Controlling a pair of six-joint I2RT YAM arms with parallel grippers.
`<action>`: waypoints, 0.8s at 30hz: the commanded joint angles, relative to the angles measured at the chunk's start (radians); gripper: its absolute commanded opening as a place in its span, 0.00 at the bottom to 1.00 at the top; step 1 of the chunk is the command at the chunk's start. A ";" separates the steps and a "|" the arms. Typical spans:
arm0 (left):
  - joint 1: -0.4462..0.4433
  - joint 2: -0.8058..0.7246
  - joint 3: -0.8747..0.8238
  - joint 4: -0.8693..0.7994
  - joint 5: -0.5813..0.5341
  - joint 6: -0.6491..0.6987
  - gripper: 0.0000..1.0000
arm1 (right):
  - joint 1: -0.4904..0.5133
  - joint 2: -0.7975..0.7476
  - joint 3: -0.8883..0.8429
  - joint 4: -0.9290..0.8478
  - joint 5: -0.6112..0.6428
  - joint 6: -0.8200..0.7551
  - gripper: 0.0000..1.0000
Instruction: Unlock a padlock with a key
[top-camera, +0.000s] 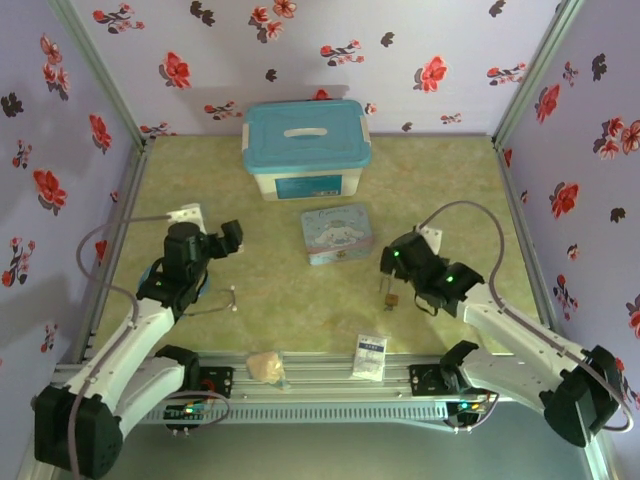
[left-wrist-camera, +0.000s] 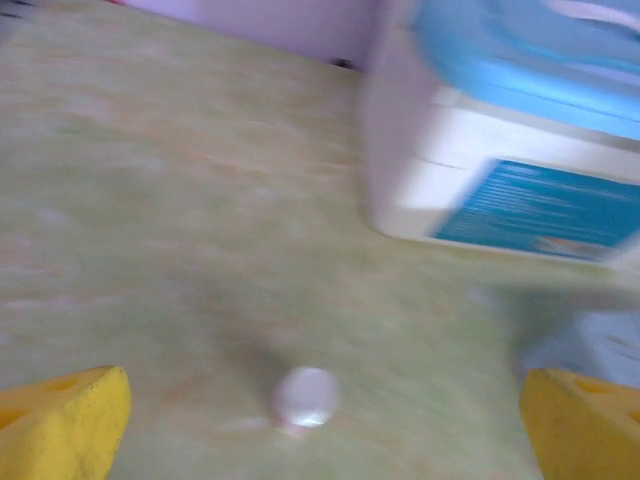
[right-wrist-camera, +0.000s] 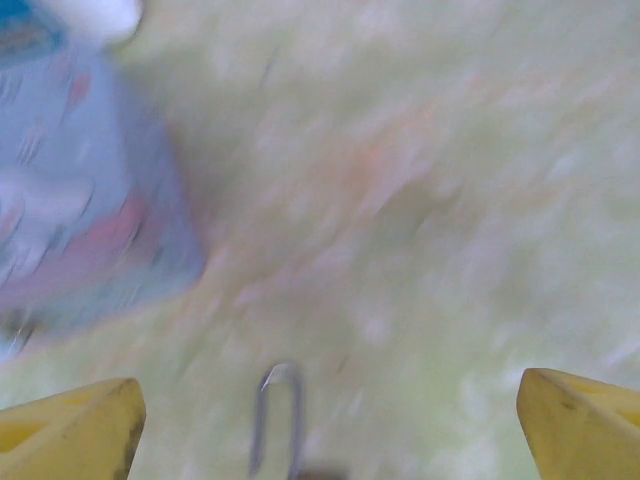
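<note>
Padlock (top-camera: 390, 298) lies loose just beside the right gripper (top-camera: 386, 272); it and the left gripper (top-camera: 228, 242) gape wide, holding nothing; unlocked or not, unclear.

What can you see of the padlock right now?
The padlock is a tiny brass-yellow block with a thin grey metal shackle, a narrow loop. It lies on the green table, nearer and to the right of the cartoon tin, just by the open right gripper, untouched. Whether it is locked is too blurred to tell.
</note>
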 joint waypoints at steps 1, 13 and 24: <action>0.046 0.028 -0.064 0.125 -0.184 0.182 1.00 | -0.173 -0.010 -0.053 0.249 0.149 -0.233 0.97; 0.237 0.237 -0.226 0.524 -0.106 0.338 1.00 | -0.553 0.250 -0.328 1.028 -0.030 -0.534 0.96; 0.398 0.548 -0.165 0.875 0.197 0.258 1.00 | -0.584 0.592 -0.390 1.596 -0.168 -0.538 0.96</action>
